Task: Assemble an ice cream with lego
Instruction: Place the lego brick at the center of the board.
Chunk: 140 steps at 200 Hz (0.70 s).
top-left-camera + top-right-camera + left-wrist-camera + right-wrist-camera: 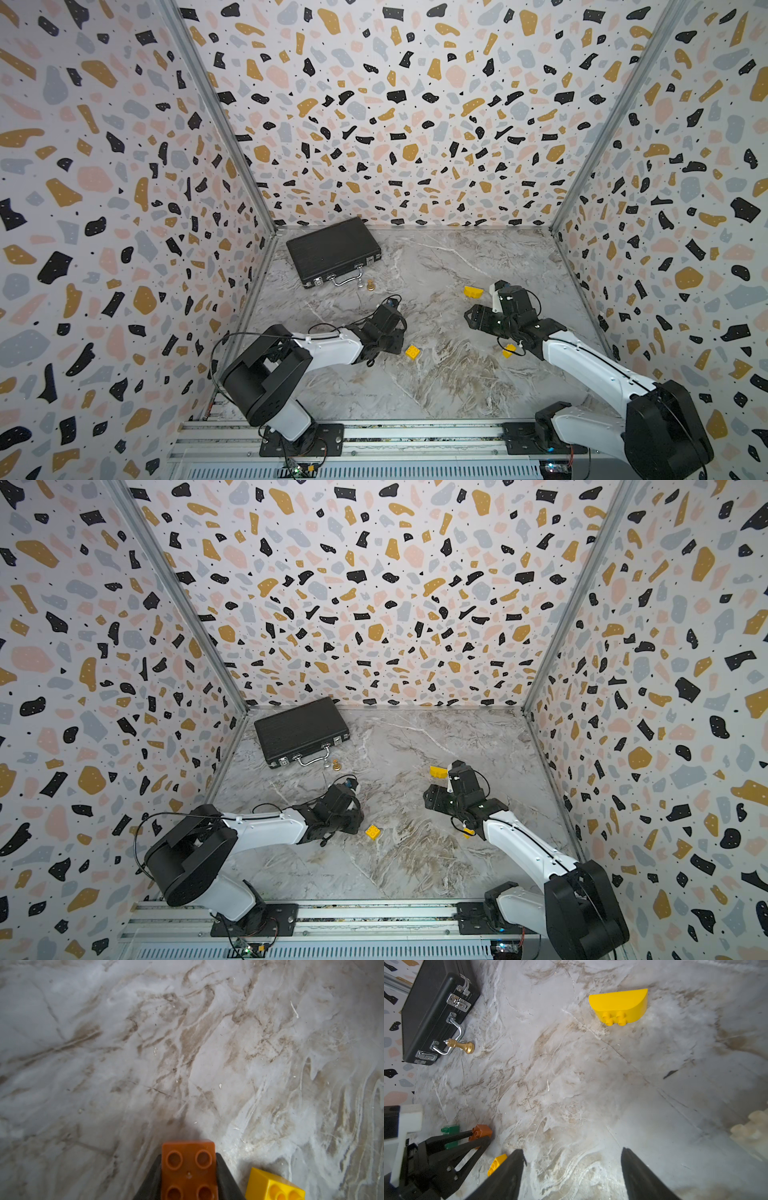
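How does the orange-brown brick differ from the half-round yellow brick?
The orange-brown brick is a squarish block; the half-round yellow brick is wider, with one curved side. The orange-brown brick is clamped in the left gripper; the half-round yellow brick lies loose on the marble table, touched by nothing. Both are studded plastic toy bricks.
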### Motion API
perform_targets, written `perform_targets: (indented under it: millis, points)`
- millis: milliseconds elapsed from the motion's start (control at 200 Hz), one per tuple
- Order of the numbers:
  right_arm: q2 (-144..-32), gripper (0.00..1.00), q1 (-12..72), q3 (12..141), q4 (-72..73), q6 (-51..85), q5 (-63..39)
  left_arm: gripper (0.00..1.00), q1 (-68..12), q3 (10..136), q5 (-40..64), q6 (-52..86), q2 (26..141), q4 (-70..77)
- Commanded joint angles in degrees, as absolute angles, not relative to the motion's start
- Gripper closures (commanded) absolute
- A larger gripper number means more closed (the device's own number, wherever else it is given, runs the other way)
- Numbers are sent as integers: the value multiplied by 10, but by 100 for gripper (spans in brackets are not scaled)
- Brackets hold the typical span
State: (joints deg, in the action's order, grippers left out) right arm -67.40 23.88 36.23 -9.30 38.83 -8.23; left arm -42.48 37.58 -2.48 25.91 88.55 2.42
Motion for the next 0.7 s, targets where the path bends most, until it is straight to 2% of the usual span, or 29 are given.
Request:
perform_targets:
  millis: [0,40,150,410,571,696]
  points:
    - [-664,23,241,362,-90,379,-66,54,-425,375,-25,238,852,10]
    - [-665,23,240,363,-91,378,-63,45,-425,381,-26,234,845,-6]
    - [-665,23,240,380,-122,376,-41,32,-425,406,-19,221,815,-43]
    - [-679,23,240,446,-166,408,-44,19,-433,452,38,199,796,-96]
    - [-720,26,240,505,-180,393,-26,20,-458,495,67,163,850,-165]
    - [-715,27,240,450,-104,392,-33,22,-475,507,75,165,889,-180]
